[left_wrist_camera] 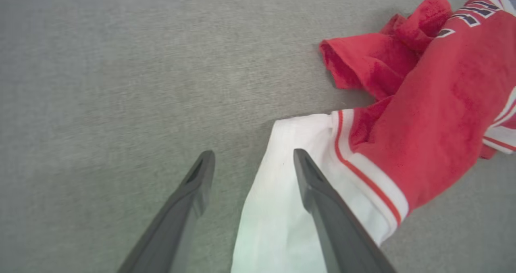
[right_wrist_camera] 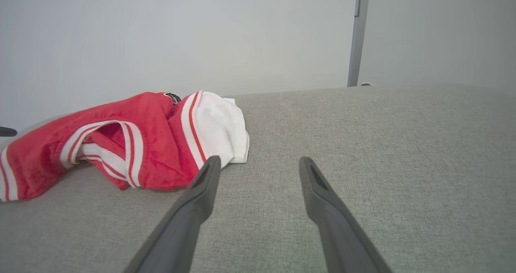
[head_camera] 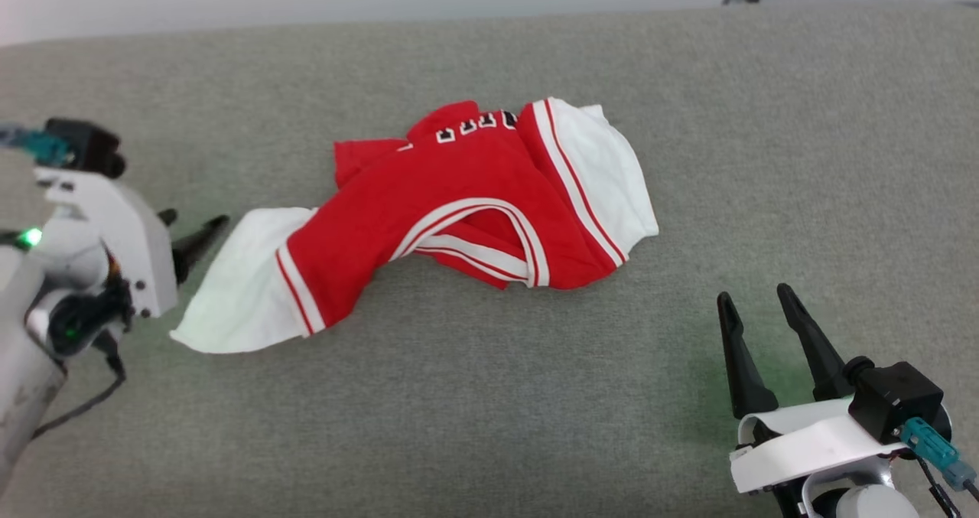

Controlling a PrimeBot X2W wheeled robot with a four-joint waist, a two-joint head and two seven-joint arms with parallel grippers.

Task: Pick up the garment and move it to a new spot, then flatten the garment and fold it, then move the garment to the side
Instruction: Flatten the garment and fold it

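The garment (head_camera: 474, 204) is a red jersey with white sleeves and striped trim, lying crumpled on the grey fabric surface (head_camera: 489, 395). One white sleeve (head_camera: 237, 288) stretches toward the lower left. My left gripper (head_camera: 195, 227) stands open at that sleeve's upper edge; in the left wrist view its fingers straddle the edge of the white sleeve (left_wrist_camera: 278, 208), holding nothing. My right gripper (head_camera: 753, 304) is open and empty at the lower right, well clear of the garment (right_wrist_camera: 133, 144), whose other white sleeve (right_wrist_camera: 219, 130) lies ahead and left of its fingers.
The grey fabric surface (right_wrist_camera: 383, 136) runs wide to the right and front of the garment. A pale wall (right_wrist_camera: 181, 35) rises behind its far edge, with a dark upright post (right_wrist_camera: 358, 35) at the back right.
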